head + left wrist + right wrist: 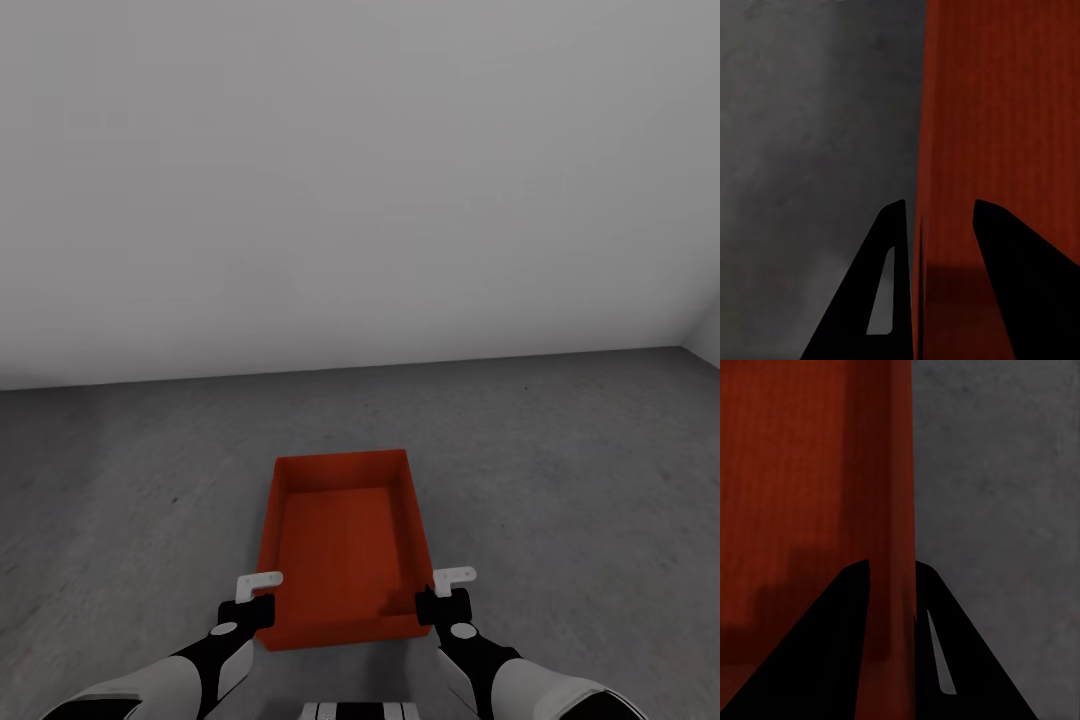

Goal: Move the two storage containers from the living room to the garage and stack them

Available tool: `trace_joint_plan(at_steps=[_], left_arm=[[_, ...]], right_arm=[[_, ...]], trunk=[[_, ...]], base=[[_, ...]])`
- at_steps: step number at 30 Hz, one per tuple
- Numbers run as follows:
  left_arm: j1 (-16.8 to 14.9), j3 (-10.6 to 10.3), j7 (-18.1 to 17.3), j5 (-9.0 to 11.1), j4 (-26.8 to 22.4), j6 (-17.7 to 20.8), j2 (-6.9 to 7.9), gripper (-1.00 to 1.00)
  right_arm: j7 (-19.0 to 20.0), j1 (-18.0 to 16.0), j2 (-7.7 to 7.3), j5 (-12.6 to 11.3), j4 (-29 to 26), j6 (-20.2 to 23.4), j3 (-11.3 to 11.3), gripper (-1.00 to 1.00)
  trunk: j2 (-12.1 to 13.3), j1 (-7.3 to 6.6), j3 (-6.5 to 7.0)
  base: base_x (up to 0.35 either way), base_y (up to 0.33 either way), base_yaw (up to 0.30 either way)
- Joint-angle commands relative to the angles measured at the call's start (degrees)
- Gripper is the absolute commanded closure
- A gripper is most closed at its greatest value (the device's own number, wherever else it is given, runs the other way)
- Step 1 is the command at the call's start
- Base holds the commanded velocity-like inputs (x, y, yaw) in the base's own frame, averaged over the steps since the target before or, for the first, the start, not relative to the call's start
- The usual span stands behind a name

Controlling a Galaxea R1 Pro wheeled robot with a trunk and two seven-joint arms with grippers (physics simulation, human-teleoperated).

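At the near edge of the head view, a white, ribbed part of the robot's own body (358,710) shows between the two arms. Both arms are white shells with black wrist sections, reaching forward and down.

The left end effector (262,612) sits at the near left corner of the storage container (345,540). In the left wrist view its two black, wedge-shaped fingers (881,300) straddle the container's thin left wall, one finger outside over the floor, the other inside over the bin's bottom. The outer finger lies close against the wall while the inner one stands a little off it, so whether the jaws actually pinch the wall cannot be told.

The right end effector (443,605) sits at the near right corner. In the right wrist view its black fingers (832,660) stand on either side of the right wall (894,585), the inner one a little off it.

The container is an orange-red rectangular bin, open-topped, with smooth plain walls and a faintly striped inner bottom. It appears to rest on the floor (560,480), its long axis pointing away from the robot.

The floor is dark grey, rough and mottled like concrete. Beyond it rises a plain, pale grey wall (350,180), smooth and featureless, meeting another wall at the far right corner.
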Motion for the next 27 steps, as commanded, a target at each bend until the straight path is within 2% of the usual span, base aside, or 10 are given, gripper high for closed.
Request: trace_joint_plan(at_steps=[1,24,27], left_arm=[[0.0,0.3,0.4,0.8,-0.1,-0.4,0.0,1.0],[0.0,0.3,0.4,0.8,-0.1,-0.4,0.0,1.0],[0.0,0.3,0.4,0.8,-0.1,-0.4,0.0,1.0]], right_arm=[[1.1,-0.1,0.19,-0.2,0.1,0.0,-3.0,1.0],[1.1,-0.1,0.21,-0.2,0.1,0.0,-3.0,1.0],[1.1,-0.1,0.2,-0.2,0.1,0.0,-3.0,1.0]], trunk=[[0.0,-0.01,-0.04],[0.0,-0.01,-0.04],[-0.1,0.06,-0.7]], base=[[0.0,0.0,0.0],[0.0,0.0,0.0],[0.0,0.0,0.0]])
